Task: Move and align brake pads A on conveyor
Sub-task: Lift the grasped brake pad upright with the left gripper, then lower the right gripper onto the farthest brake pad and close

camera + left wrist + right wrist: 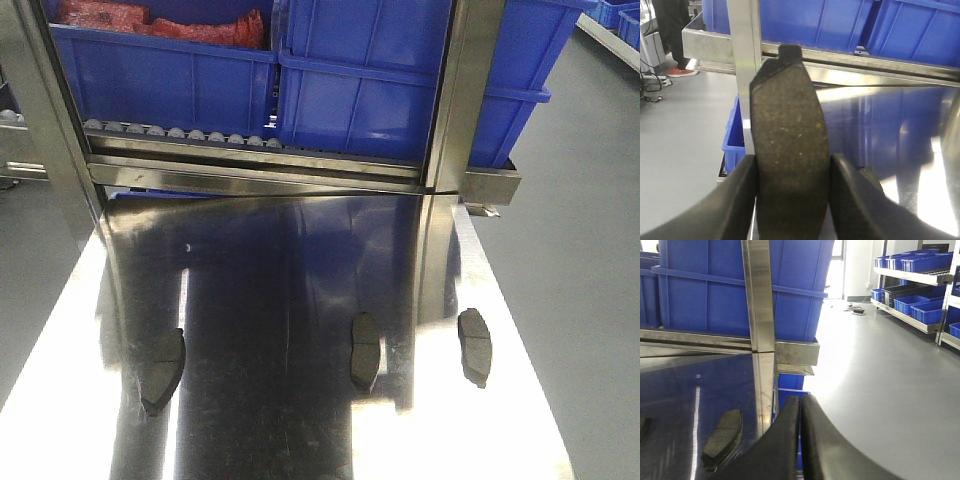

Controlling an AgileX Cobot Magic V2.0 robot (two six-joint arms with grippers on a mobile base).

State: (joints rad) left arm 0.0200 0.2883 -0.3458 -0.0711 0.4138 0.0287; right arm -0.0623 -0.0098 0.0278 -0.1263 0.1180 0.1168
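Left gripper (792, 161) fingers (732, 202) matte black, thick, smoothly curved, widening toward the base; right gripper (800, 402) fingers (782, 445) same matte black, tapering to rounded tips.

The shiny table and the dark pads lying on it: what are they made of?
Table: looks like polished steel, mirror finish, reflecting the blue bins. Pads: seemingly a gritty, matte dark-grey pressed compound; the held pad shows pale specks. Exact material unclear.

lower end of brake pad (790, 150) cut off at bottom edge, 1 other pad (642, 429) clipped at left
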